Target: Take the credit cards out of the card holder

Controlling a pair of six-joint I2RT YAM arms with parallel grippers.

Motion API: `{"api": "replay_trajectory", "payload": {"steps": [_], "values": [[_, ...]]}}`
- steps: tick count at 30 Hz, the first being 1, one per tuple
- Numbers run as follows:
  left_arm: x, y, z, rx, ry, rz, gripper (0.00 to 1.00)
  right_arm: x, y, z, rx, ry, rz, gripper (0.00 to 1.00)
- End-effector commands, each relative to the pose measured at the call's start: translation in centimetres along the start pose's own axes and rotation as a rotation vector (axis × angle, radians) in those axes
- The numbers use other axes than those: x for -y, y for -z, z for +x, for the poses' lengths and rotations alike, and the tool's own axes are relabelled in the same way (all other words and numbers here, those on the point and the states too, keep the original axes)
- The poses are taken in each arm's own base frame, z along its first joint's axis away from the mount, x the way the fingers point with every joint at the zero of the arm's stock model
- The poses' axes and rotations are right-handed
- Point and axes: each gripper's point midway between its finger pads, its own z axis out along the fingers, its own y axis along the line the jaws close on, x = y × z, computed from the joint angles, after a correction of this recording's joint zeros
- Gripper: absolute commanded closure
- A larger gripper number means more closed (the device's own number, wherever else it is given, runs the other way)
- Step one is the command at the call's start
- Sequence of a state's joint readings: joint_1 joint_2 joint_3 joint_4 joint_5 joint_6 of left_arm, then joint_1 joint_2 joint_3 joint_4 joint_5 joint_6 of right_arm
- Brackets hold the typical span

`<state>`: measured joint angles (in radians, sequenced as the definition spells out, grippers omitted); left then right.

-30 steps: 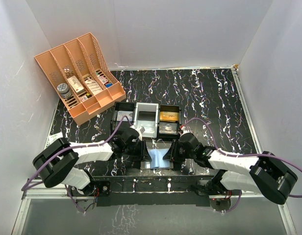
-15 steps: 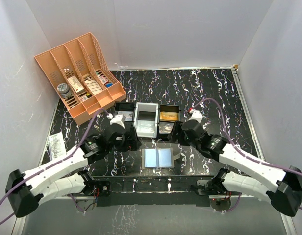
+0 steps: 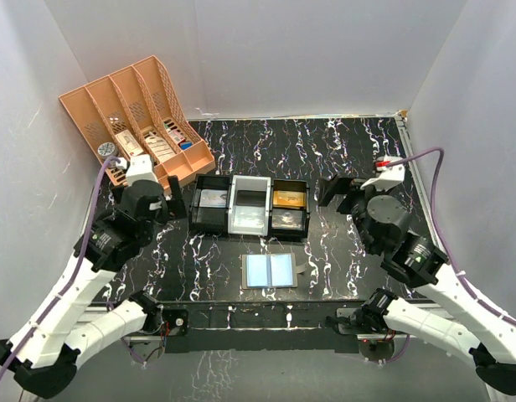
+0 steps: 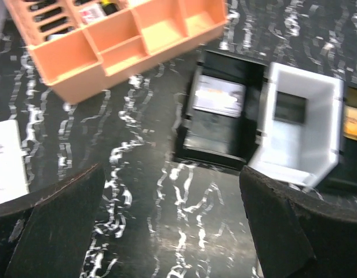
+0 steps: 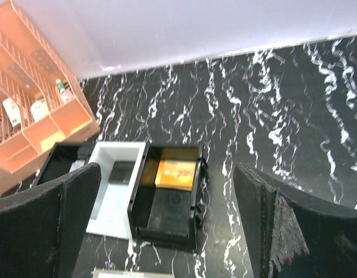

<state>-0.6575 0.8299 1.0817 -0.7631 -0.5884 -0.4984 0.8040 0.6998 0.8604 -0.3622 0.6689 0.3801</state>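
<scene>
Cards (image 3: 290, 198) are sitting in the trays (image 3: 197, 219), the card holder (image 3: 270, 270) lying open (emptied, I judge). My left gripper (image 4: 171, 191) and right gripper (image 5: 167, 197) are gaping, empty.

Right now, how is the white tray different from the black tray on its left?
The white tray is white; the left black tray is black. The white tray holds a dark card; the black one shows a pale grey card. The white tray sits mid-row; the black one at the left end. Both are open-topped rectangles, side by side.
</scene>
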Motion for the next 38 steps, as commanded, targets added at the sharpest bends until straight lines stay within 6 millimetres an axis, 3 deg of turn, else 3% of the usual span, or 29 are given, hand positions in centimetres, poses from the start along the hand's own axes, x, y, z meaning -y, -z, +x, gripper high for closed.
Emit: {"api": "replay_trajectory", "payload": {"steps": [1, 4, 8, 11, 16, 20, 22, 26, 28, 32, 38], "values": [[-3.0, -1.5, 0.1, -0.089, -0.09, -0.096, 0.01, 0.4, 0.3, -4.7, 0.092, 0.041, 0.059, 0.02], [-3.8, -3.1, -0.1, -0.168, -0.004, -0.149, 0.02, 1.4, -0.2, -4.1, 0.06, 0.024, 0.154, 0.02], [-2.9, -0.5, -5.8, 0.086, 0.091, -0.028, 0.01, 1.0, -0.4, -4.3, 0.096, 0.011, 0.117, 0.02], [-2.5, 1.2, -7.7, 0.143, 0.114, 0.014, 0.01, 0.3, -1.3, -3.8, 0.053, 0.059, 0.096, 0.02], [-4.3, 0.8, -6.4, 0.014, 0.122, -0.135, 0.01, 0.4, -4.8, -2.6, -0.092, 0.123, 0.085, 0.02], [-5.1, 0.2, -4.7, -0.035, 0.114, -0.191, 0.01, 2.8, -6.6, -4.1, -0.103, 0.052, 0.106, 0.02], [-5.3, 0.5, -4.5, -0.034, 0.114, -0.193, 0.01, 3.0, -6.1, -5.9, -0.057, 0.041, 0.108, 0.02], [-5.8, 1.6, -5.1, 0.008, 0.118, -0.188, 0.01, 1.9, -2.9, -11.0, 0.123, 0.023, 0.019, 0.02], [-5.9, 2.0, -5.4, 0.023, 0.123, -0.185, 0.01, 1.8, -2.0, -11.9, 0.152, 0.03, 0.004, 0.02], [-6.7, 3.5, -6.4, 0.067, 0.136, -0.2, 0.01, 1.8, -2.0, -11.1, 0.11, 0.049, 0.001, 0.02], [-7.1, 4.8, -6.8, 0.097, 0.138, -0.188, 0.01, 1.6, -3.3, -7.8, 0.021, 0.056, -0.021, 0.02]]}}
